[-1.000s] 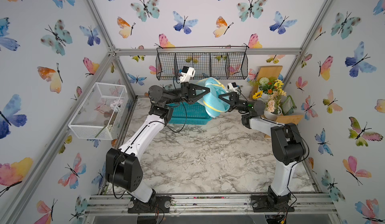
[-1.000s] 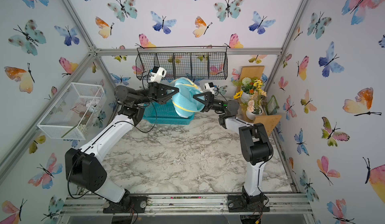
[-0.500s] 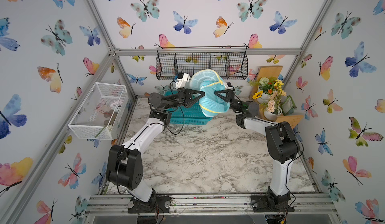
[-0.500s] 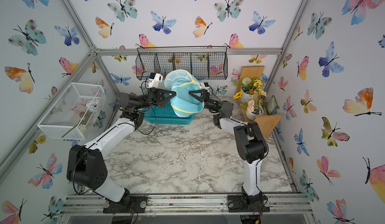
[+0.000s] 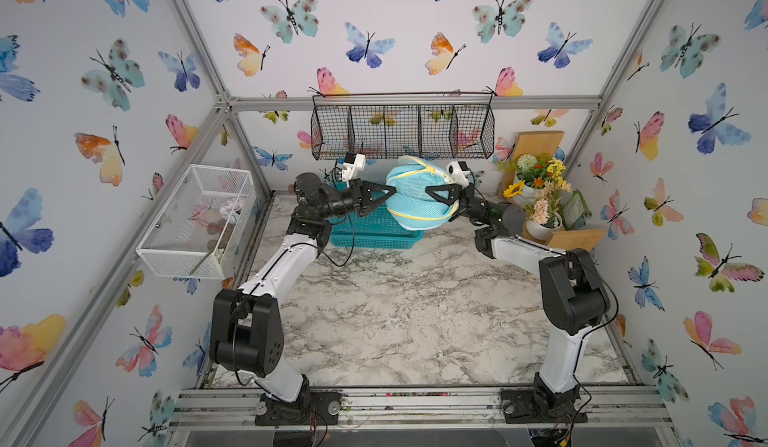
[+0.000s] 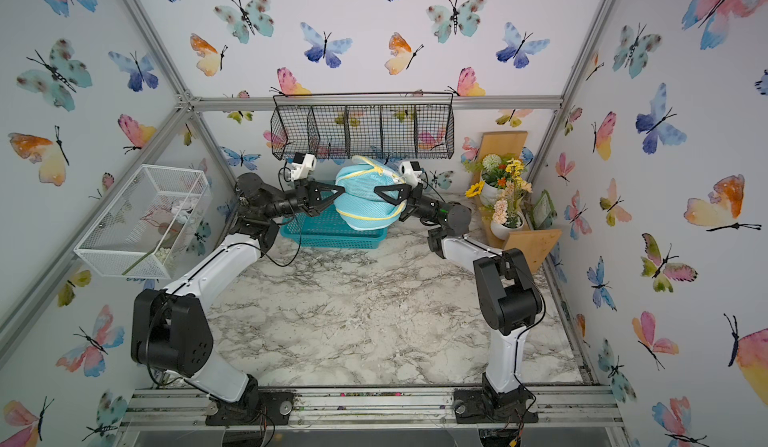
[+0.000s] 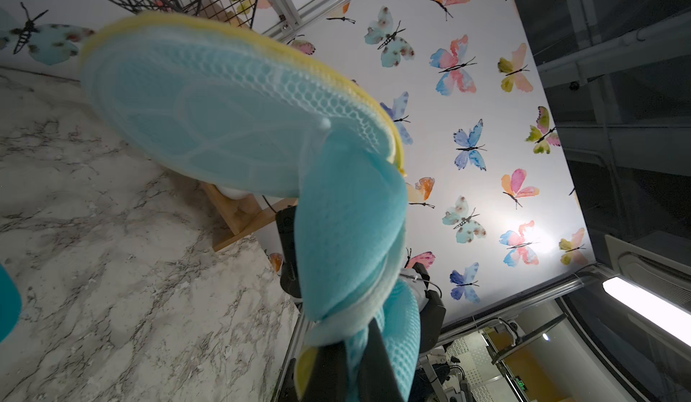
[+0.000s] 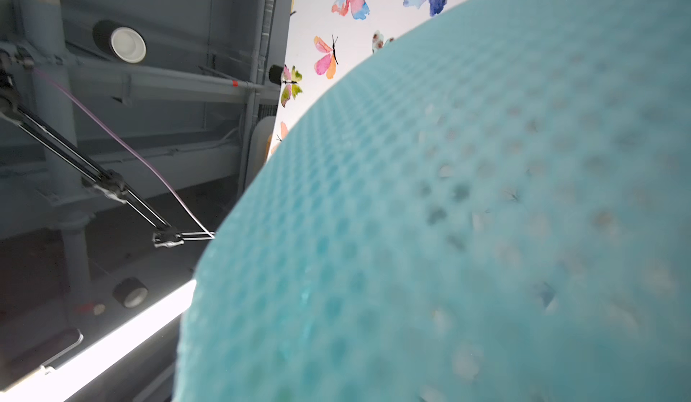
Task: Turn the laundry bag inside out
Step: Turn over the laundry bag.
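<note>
The laundry bag, light-turquoise mesh with yellow piping, hangs crumpled in the air between my two grippers, above the teal basket. My left gripper is shut on a bunched fold at the bag's left side. The left wrist view shows that fold pinched between the dark fingers, with a round end panel beyond. My right gripper presses as a narrow wedge on the bag's right side, shut on it. Mesh fills the right wrist view and hides the jaws.
A black wire wall basket hangs just above and behind the bag. On the left wall is a white wire basket. Flower pots and wooden boards stand at the back right. Marble tabletop spreads in front.
The right gripper has gone from open to shut on the bag's right side. The right gripper rose a little and the left one sank, and the bag stayed below the wire wall basket.
</note>
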Available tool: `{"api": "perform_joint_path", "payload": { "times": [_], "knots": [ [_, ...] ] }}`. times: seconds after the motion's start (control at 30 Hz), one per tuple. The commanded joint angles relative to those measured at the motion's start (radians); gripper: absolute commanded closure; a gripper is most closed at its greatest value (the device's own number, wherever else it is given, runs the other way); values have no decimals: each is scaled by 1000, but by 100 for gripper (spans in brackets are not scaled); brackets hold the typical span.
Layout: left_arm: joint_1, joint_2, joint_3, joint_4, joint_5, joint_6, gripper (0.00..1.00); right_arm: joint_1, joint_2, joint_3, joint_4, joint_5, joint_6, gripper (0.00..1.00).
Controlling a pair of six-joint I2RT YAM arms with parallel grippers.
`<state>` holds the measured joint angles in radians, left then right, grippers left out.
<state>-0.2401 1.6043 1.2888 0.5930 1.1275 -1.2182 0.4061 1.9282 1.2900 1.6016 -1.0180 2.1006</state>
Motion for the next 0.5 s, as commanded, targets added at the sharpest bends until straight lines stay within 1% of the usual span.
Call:
{"api": "perform_joint_path", "payload": {
  "times": [0.0, 0.03, 0.1, 0.13, 0.17, 0.2, 0.23, 0.27, 0.3, 0.37, 0.4, 0.43, 0.47],
  "knots": [
    [-40, 22, 29, -435, -28, 335, 96, 31, -27, 63, 212, 21, 180, 97],
    [-42, 18, 20, -455, -37, 341, 80, 31, -22, 76, 209, 19, 181, 97],
    [-41, -5, -6, -459, -62, 326, 46, 30, -10, 101, 192, -22, 170, 97],
    [-42, -26, -11, -471, -82, 324, 23, 30, -12, 105, 154, -52, 141, 97],
    [-42, -50, -9, -488, -106, 322, 11, 30, -24, 97, 81, -85, 76, 97],
    [-40, -72, -5, -509, -128, 317, 3, 30, -51, 81, -40, -115, -35, 97],
    [-35, -93, 4, -530, -143, 315, 1, 30, -82, 69, -184, -141, -160, 97],
    [-30, -115, 17, -553, -161, 311, 1, 30, -117, 65, -391, -164, -325, 97],
    [-28, -131, 25, -575, -176, 310, 1, 30, -160, 74, -662, -159, -569, 97],
    [-13, -173, 43, -634, -213, 298, 1, 30, -204, 100, -959, -120, -833, 97],
    [-6, -187, 46, -656, -220, 287, 1, 30, -211, 116, -1034, -108, -904, 97],
    [1, -207, 42, -660, -222, 268, 1, 29, -212, 123, -1062, -100, -937, 97],
    [2, -220, 36, -653, -224, 246, 1, 28, -212, 122, -1058, -96, -939, 97]
  ]
}}
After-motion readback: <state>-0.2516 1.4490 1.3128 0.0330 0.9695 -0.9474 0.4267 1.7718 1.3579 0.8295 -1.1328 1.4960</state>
